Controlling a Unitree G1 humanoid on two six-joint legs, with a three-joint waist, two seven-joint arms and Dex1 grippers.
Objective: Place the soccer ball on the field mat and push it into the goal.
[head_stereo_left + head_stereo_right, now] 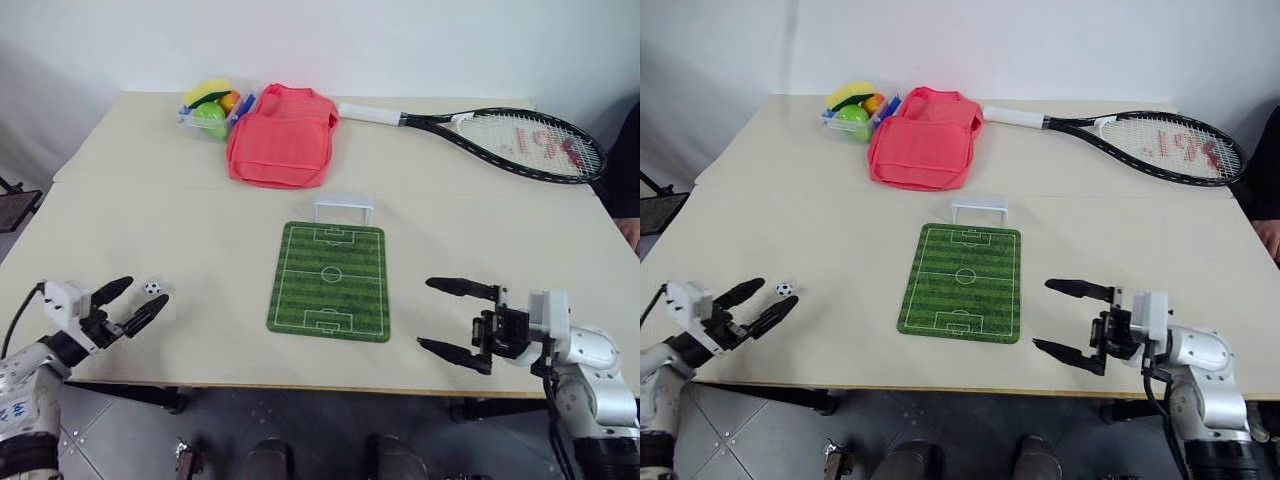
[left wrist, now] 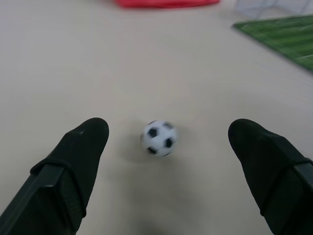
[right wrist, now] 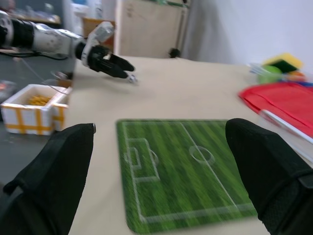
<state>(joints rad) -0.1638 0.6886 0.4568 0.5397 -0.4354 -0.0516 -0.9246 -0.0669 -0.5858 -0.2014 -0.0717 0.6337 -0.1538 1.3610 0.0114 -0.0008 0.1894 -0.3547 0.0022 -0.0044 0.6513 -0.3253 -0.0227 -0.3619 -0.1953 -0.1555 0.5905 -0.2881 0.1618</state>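
While the left gripper (image 1: 130, 305) hovers with its two black fingers spread wide near the table's (image 1: 150, 200) front left corner, the soccer ball (image 1: 152, 288) sits on the bare tabletop just past its fingertips, untouched and well apart from the field mat (image 1: 330, 280). From the left wrist view the ball (image 2: 159, 138) lies between the two fingertips (image 2: 85, 142) and a little beyond them, with a gap on each side. The mat lies flat at the middle of the table, close to the front edge, one short edge turned toward the back. Right at that far short edge stands the white goal (image 1: 344, 208) (upright, its opening facing the mat). The right gripper (image 1: 455, 318) is held over the front edge to the right of the mat, fingers wide apart, nothing between them, pointing across toward the mat. Toward the back edge a red cloth bag (image 1: 283, 135) lies flat; beside it, near the back left corner, is a clear tray of toys (image 1: 212, 110) with a green ball. A tennis racket (image 1: 500, 135) rests along the back right side.
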